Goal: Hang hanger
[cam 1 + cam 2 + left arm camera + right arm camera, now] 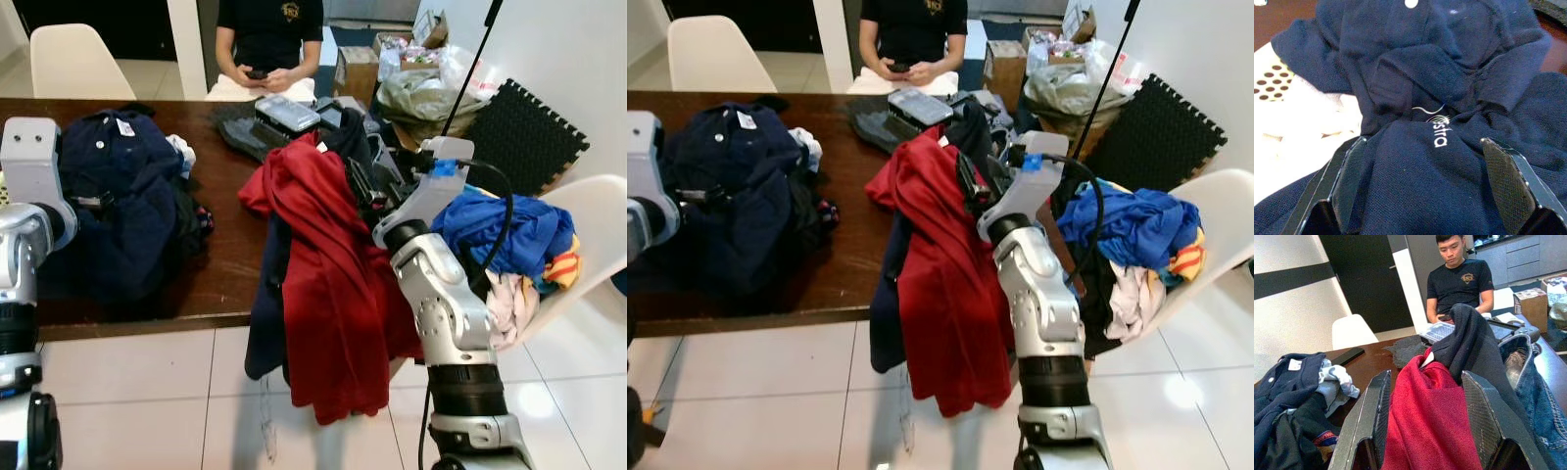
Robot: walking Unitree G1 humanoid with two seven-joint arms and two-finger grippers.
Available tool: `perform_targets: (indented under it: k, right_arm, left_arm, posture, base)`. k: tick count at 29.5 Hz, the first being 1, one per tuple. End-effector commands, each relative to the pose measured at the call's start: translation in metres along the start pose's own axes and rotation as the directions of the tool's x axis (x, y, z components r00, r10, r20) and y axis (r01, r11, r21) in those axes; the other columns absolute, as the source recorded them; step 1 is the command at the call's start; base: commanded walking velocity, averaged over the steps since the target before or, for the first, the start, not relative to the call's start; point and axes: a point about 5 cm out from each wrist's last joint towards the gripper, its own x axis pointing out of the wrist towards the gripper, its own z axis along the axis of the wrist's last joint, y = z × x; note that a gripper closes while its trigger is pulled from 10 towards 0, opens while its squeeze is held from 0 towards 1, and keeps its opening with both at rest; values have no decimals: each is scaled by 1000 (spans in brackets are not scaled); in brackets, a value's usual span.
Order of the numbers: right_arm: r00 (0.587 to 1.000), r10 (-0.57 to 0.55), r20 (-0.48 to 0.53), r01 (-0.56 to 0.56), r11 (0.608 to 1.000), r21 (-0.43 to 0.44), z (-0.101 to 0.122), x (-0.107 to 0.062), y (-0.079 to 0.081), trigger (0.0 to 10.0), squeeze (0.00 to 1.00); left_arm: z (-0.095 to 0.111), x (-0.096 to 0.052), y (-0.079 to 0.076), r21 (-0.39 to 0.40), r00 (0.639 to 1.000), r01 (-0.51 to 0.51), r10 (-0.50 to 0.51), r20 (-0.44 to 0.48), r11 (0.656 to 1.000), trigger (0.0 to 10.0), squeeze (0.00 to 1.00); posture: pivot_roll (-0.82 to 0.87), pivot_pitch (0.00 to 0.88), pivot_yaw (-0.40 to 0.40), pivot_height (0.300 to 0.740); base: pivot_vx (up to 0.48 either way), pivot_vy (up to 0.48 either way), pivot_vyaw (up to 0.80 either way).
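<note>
A red garment drapes over the near edge of the dark wooden table and hangs toward the floor, with a dark navy garment behind it. I cannot tell whether a hanger is inside it. My right gripper is open at the top of the red garment, one finger on each side of the cloth. A heap of navy clothes lies on the table's left part. My left gripper is open just above a navy polo shirt in that heap.
A person sits at the table's far side holding a phone. A grey device lies on the table before them. A white chair at the right holds a blue garment and other clothes. Boxes, bags and a black foam mat stand behind it.
</note>
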Motion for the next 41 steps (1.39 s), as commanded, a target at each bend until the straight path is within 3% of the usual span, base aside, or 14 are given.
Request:
perform_targets:
  k: [1, 4, 5, 7, 8, 9, 14, 18, 21, 22, 27, 28, 41]
  right_arm:
    - [1000, -6, 3, 6, 1000, -6, -1, -2, -2, 10000, 0]
    - [1000, -4, 4, 4, 1000, -8, 0, -2, -3, 10000, 0]
    - [1000, -2, 3, 2, 1000, -8, 0, -1, -2, 10000, 0]
    - [1000, -2, 3, 2, 1000, -8, 0, -1, -2, 10000, 0]
    - [1000, 2, 2, -2, 1000, -9, 0, -1, -1, 10000, 0]
    - [1000, 6, 3, -6, 1000, -8, 1, 0, 0, 10000, 0]
    - [1000, 13, 5, -13, 1000, -6, 2, 2, 2, 10000, 0]
    - [1000, 22, 4, -22, 1000, -5, 2, 2, 4, 10000, 0]
    - [1000, 23, 4, -23, 1000, -5, 2, 3, 4, 10000, 0]
    - [1000, 23, 5, -23, 1000, -4, 2, 3, 4, 10000, 0]
    - [1000, 23, 6, -23, 1000, -4, 2, 3, 4, 10000, 0]
    - [1000, 23, 5, -23, 1000, -4, 3, 4, 4, 10000, 0]
    - [1000, 23, 1, -23, 1000, 0, 1, 5, 4, 10000, 0]
  left_arm:
    - [-1, 3, 4, -29, 1000, 7, -7, -17, 1000, 10000, 1000]
    - [-7, 6, 5, -58, 997, -2, -2, -73, 998, 10000, 1000]
    - [-12, 9, 4, -109, 993, 7, -20, -113, 994, 10000, 1000]
    - [-12, 9, 4, -109, 993, 7, -20, -113, 994, 10000, 1000]
    - [-17, 11, 4, -128, 988, 7, -27, -151, 992, 10000, 839]
    - [-23, 14, 4, -159, 981, 13, -44, -189, 987, 10000, 0]
    - [-31, 19, 7, -220, 970, 13, -66, -235, 976, 10000, 0]
    - [-33, 21, 11, -315, 967, 14, -93, -239, 949, 10000, 0]
    - [-34, 21, 12, -327, 966, 13, -97, -241, 945, 10000, 0]
    - [-33, 21, 13, -327, 966, 13, -97, -240, 945, 7804, 0]
    - [-33, 21, 13, -329, 966, 14, -98, -241, 944, 7804, 0]
    - [-33, 21, 13, -332, 966, 15, -99, -238, 943, 0, 0]
    - [-31, 22, 17, -359, 970, 8, -94, -223, 933, 0, 0]
  posture:
    - [85, 106, -57, 740]
    - [84, 107, -60, 740]
    - [84, 109, -63, 740]
    - [84, 109, -63, 740]
    - [79, 109, -64, 740]
    - [79, 110, -67, 740]
    - [78, 111, -69, 740]
    - [78, 111, -73, 740]
    - [77, 113, -77, 740]
    - [77, 113, -77, 740]
    - [77, 113, -77, 740]
    - [77, 115, -80, 740]
    - [80, 112, -82, 740]
  base:
    - [0, 0, 0]
    - [0, 0, 0]
    - [0, 0, 0]
    - [0, 0, 0]
    - [0, 0, 0]
    - [0, 0, 0]
    - [0, 0, 0]
    - [0, 0, 0]
    - [0, 0, 0]
    - [0, 0, 0]
    - [0, 0, 0]
    - [0, 0, 0]
    - [0, 0, 0]
